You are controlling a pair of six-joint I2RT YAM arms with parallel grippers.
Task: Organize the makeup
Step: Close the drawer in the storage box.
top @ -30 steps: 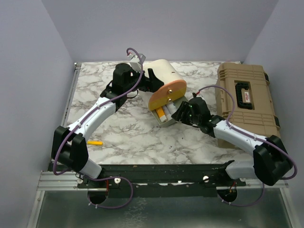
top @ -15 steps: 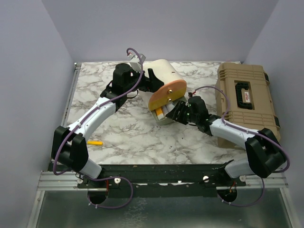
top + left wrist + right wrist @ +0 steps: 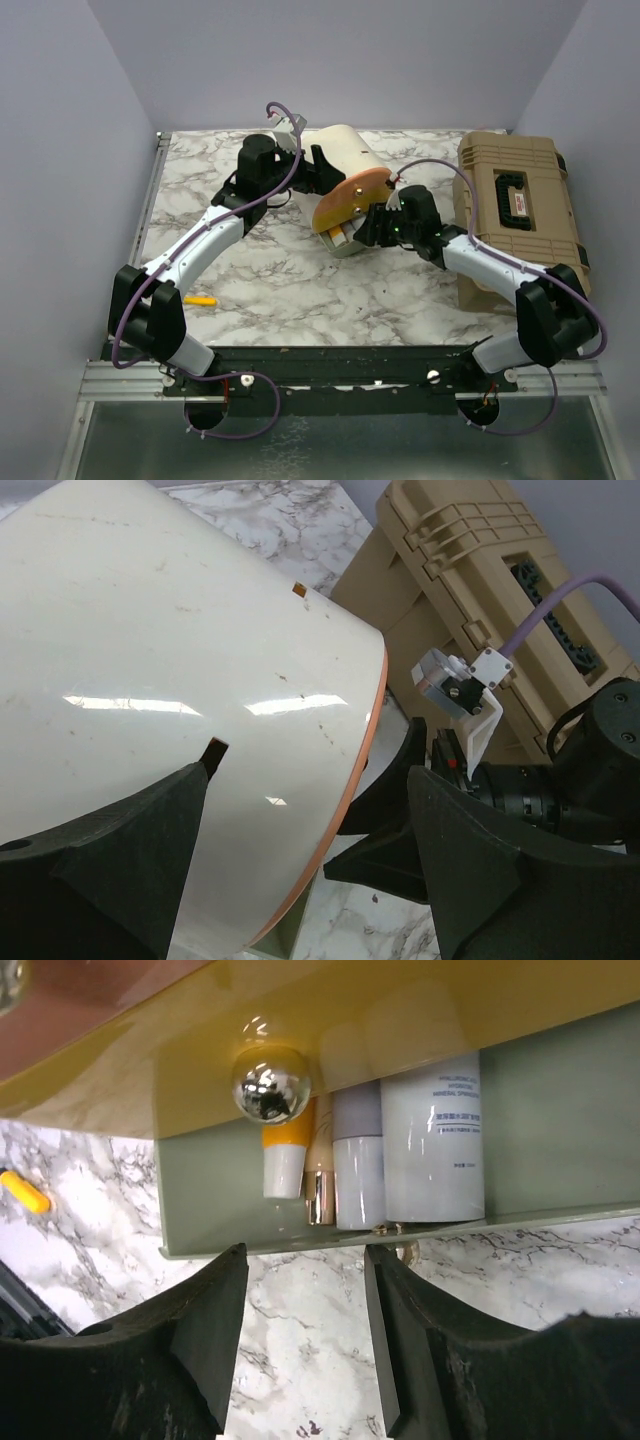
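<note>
The cream-and-orange round case point(image 3: 348, 178) lies tilted, with its orange face toward me. My left gripper point(image 3: 318, 163) spans its cream body point(image 3: 180, 680) and holds it. A grey-green tray point(image 3: 560, 1130) sticks out under the orange face. In it lie an orange tube point(image 3: 285, 1155) with a white cap, a gold tube point(image 3: 320, 1195), a lilac tube point(image 3: 357, 1160) and a whitish tube point(image 3: 432, 1135). My right gripper point(image 3: 305, 1340) is open and empty, just in front of the tray's edge; it also shows in the top view point(image 3: 372, 228). A yellow pen point(image 3: 200, 299) lies alone at the near left.
The big tan toolbox point(image 3: 520, 205) stands closed along the right side, close behind my right forearm. A chrome knob point(image 3: 270, 1085) sits on the case face above the tray. The yellow pen also shows in the right wrist view point(image 3: 22, 1192).
My right gripper has moved up and left, closer to the tray under the case. The left arm and the case have stayed where they were.
</note>
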